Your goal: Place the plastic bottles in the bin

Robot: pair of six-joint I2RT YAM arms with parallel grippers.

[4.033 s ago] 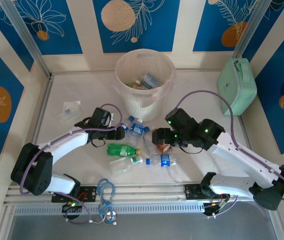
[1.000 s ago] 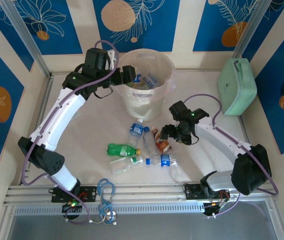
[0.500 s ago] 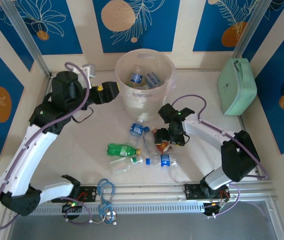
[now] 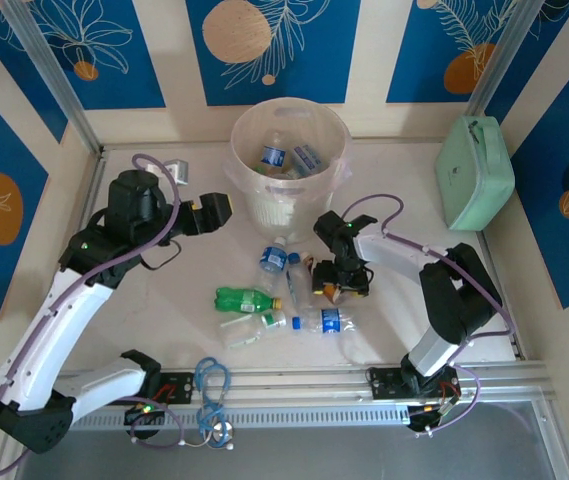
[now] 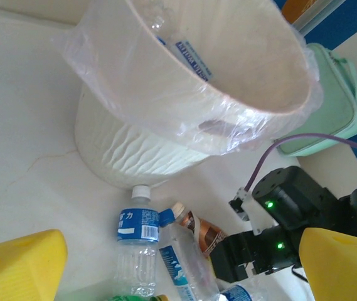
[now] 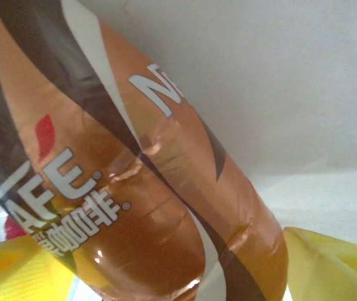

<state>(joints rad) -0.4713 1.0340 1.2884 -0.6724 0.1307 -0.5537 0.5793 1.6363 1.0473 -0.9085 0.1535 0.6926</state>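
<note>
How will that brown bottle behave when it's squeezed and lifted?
Lying on its side, the brown bottle likely rolls if nudged. Its glossy wrap looks slick, so it might slip. Creases there hint the walls may dent.

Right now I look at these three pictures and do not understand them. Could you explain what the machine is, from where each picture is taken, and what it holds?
These are two white robot arms bolted at the near edge of a table. The wide picture looks down from above; the other two come from a camera on each wrist. Loose plastic bottles, among them a green bottle, lie before the bin, a big pale bucket with more of them inside. A mint-green case sits at the right. The left tool hangs open and empty beside the bin. The right tool is down among the bottles, its yellow fingers on either side of a brown-labelled bottle; whether they pinch it I cannot tell.
</note>
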